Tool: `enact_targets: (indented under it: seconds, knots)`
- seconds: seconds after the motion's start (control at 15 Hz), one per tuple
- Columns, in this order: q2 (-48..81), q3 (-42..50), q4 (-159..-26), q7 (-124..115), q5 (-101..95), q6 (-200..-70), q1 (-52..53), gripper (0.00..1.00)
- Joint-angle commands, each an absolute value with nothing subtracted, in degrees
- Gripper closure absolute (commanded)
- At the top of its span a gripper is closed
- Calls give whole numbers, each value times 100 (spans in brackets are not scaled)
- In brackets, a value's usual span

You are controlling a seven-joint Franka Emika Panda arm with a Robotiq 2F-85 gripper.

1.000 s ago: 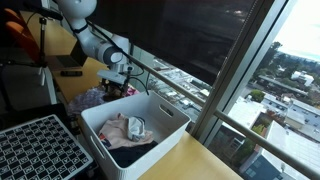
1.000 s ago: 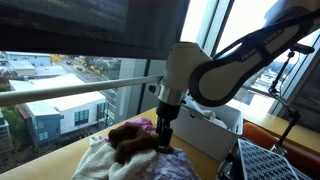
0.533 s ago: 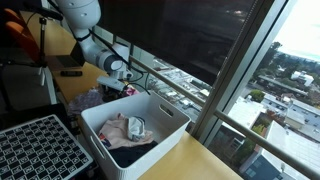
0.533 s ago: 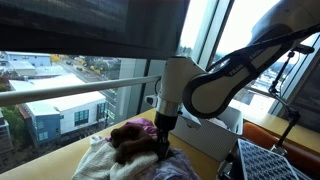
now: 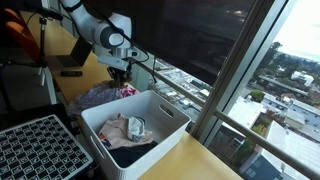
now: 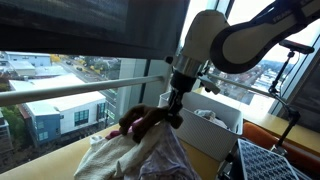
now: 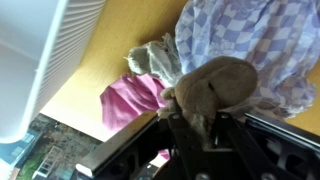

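Observation:
My gripper (image 7: 203, 124) is shut on a lavender checked cloth, with a brown, fuzzy plush toy (image 7: 216, 84) against the jaws in the wrist view. In both exterior views the gripper (image 6: 175, 103) (image 5: 120, 73) hangs above a pile of clothes (image 6: 135, 158) (image 5: 98, 97) on the wooden table, with the lavender checked cloth pulled up from the pile. Under the toy lie a pink garment (image 7: 130, 102), the lavender checked cloth (image 7: 262, 40) and a pale greenish piece (image 7: 153, 60).
A white bin (image 5: 150, 108) (image 6: 222, 133) holding more clothes stands beside the pile; its ribbed wall (image 7: 45, 55) shows in the wrist view. A black-and-white checkered board (image 5: 35, 147) (image 6: 277, 162) lies nearby. A window with a rail (image 6: 70, 92) runs along the table's edge.
The jaws went from open to shut on the lavender checked cloth in the pile. The gripper then rose, pulling the lavender cloth up from the pile.

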State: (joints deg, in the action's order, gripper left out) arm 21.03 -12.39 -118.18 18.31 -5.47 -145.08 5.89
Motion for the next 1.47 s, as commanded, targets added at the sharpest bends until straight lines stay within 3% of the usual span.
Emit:
enact_targets:
  seconds: [0.0,0.73,1.4]
  knots:
    - [926,-1090,-12332,1879,-280,-14295,321,98]
    - [-915,325,-11948,1995,-129,-13837,-424,96]
    - [-1750,897,-10389,2161,-300,-12620,-444,96]
